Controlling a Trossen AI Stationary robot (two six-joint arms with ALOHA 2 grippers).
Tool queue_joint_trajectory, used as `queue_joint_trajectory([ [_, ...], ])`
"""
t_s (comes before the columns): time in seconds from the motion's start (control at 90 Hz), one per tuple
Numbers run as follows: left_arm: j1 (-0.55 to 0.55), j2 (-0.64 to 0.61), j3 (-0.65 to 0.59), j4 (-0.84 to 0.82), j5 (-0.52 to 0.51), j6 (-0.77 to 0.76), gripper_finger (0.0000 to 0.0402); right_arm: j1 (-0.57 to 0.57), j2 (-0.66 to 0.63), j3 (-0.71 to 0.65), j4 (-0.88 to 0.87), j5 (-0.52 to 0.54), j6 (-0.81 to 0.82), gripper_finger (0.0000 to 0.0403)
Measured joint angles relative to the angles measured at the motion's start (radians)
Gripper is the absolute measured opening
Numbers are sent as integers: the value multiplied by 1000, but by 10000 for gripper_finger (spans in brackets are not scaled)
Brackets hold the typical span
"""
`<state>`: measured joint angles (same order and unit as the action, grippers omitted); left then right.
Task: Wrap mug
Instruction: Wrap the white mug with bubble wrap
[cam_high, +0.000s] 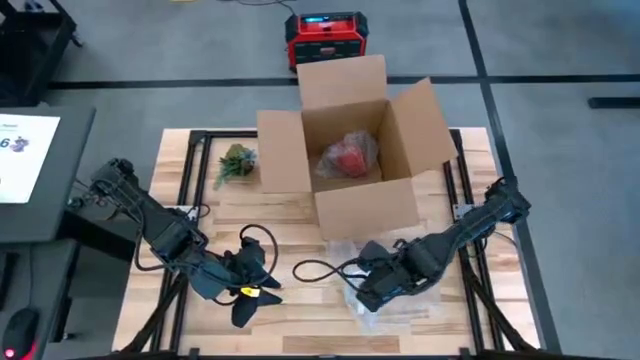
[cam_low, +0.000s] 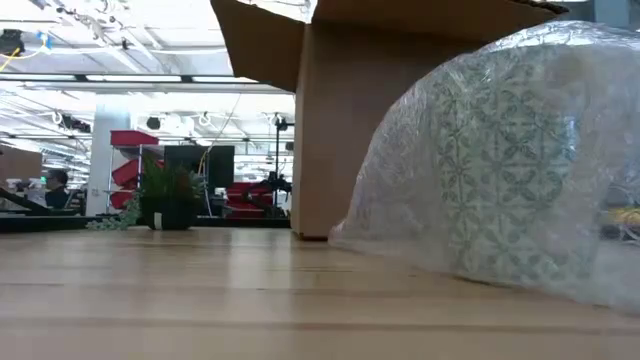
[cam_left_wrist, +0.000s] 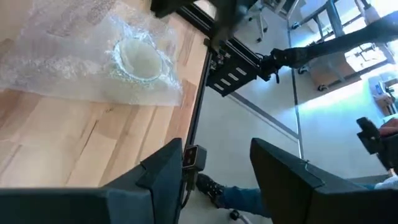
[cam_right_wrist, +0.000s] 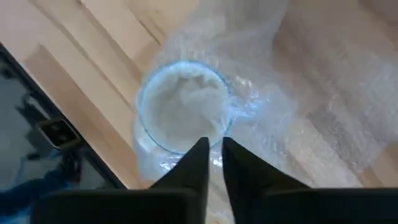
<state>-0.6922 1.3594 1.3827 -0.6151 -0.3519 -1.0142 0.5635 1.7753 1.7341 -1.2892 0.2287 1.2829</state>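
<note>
The mug (cam_right_wrist: 183, 109) stands upright inside clear bubble wrap (cam_right_wrist: 298, 87), its mouth toward my right wrist camera. The low view shows its green pattern through the wrap (cam_low: 500, 170). The bundle (cam_high: 395, 300) rests on the table near the front edge, right of centre. My right gripper (cam_right_wrist: 214, 144) is over it, nearly shut above the mug's rim. My left gripper (cam_high: 250, 290) hovers open to the left of the bundle, with nothing between its fingers (cam_left_wrist: 165, 165); its wrist view shows the mug's mouth (cam_left_wrist: 140, 59) farther off. My right gripper hovers above the near edge of the mug's rim (cam_right_wrist: 214, 134) with its two fingertips nearly shut, coming from above and slanting down. The wrapped mug stands on the table.
An open cardboard box (cam_high: 350, 150) stands behind the bundle at the table's middle, with a red wrapped thing (cam_high: 350, 157) inside. A small green plant (cam_high: 235, 162) stands left of the box. A red device (cam_high: 325, 38) sits on the floor beyond the table.
</note>
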Motion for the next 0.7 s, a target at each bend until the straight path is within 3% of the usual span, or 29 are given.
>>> queue_joint_trajectory([
  [0.122,0,0,0,0,0,0,171,6,-7,-52,-5,21,53,127],
  [0.378,0,0,0,0,-2,8,171,-63,13,-198,152,-43,18,250],
  [0.7,0,0,0,-1,-7,8,171,-135,14,-346,414,-132,-59,262],
])
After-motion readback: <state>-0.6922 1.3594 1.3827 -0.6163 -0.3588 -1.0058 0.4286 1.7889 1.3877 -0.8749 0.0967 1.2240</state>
